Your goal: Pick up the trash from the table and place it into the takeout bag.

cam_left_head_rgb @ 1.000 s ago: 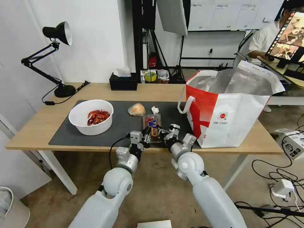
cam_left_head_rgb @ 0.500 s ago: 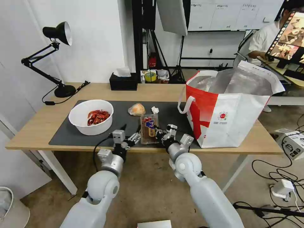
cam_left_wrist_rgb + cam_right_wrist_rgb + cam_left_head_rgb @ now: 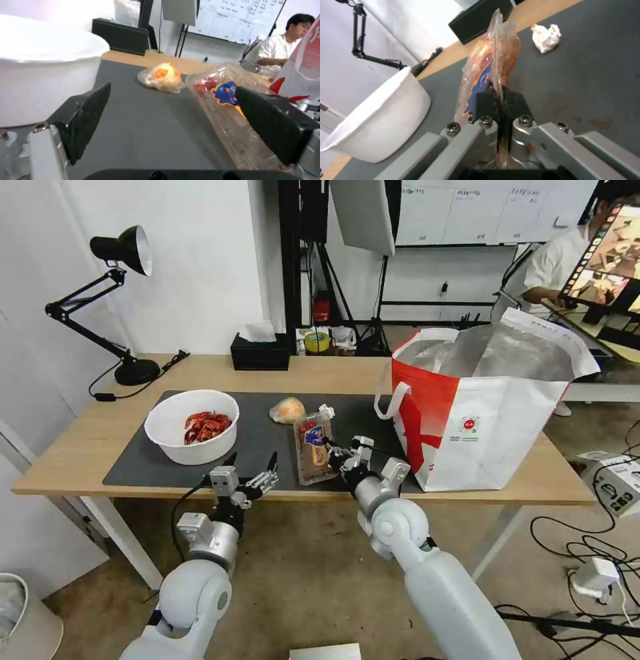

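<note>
Right hand (image 3: pixel 335 455) grips one clear tray (image 3: pixel 313 445).

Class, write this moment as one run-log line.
right gripper: shut on clear tray, lifting one side | left gripper: open, at table edge | bag: open, right

Glossy clear plastic tray (image 3: pixel 315 447), matt grey mat (image 3: pixel 260 440)

Bare mat (image 3: pixel 257 443) between bowl (image 3: pixel 191 426) at 9 o'clock and held tray (image 3: pixel 313 447): passable lane. Orange lump (image 3: pixel 288 410), tissue wad (image 3: pixel 327 411) block far end, 12 o'clock. Takeout bag (image 3: pixel 480 413) walls off 3 o'clock; mouth open on top. Tissue box (image 3: pixel 260 352), lamp (image 3: pixel 127 300) well back.
</note>
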